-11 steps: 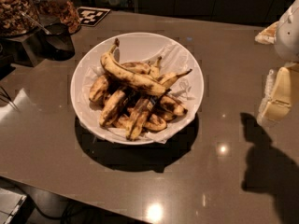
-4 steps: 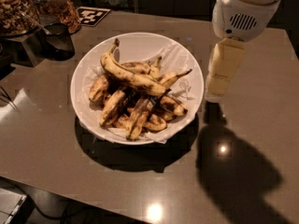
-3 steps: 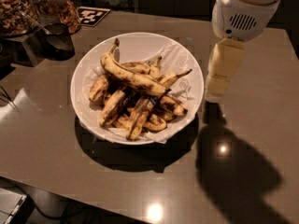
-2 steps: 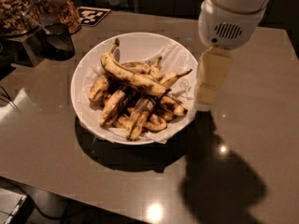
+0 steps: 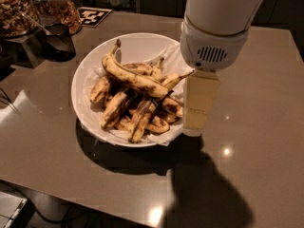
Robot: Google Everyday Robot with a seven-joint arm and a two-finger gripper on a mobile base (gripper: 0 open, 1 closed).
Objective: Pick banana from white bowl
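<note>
The big brown desk (image 5: 266,127) runs out of view on the right and at the near edge. The white robot arm (image 5: 216,18) comes down from the top and is cut off there, so only its thick round end shows. It hangs straight down over the desk, just to the right of the white bowl (image 5: 137,44). The arm hides part of the bowl's right rim and some of the paper inside it.

The bowl sits nearer the left edge of the desk than the right edge. It holds a pile of spotty bananas. The banana (image 5: 130,77), the longest one, lies on top of the pile, with its dark stem pointing to the far edge.

The gripper (image 5: 194,127) hangs below the arm as a flat cream piece. Its tip is right at the bowl's right rim, apart from the banana. It is seen from the side, so it is not clear how wide it is spread.

Jars (image 5: 14,8) of nuts stand at the far left corner, partly cut off.
</note>
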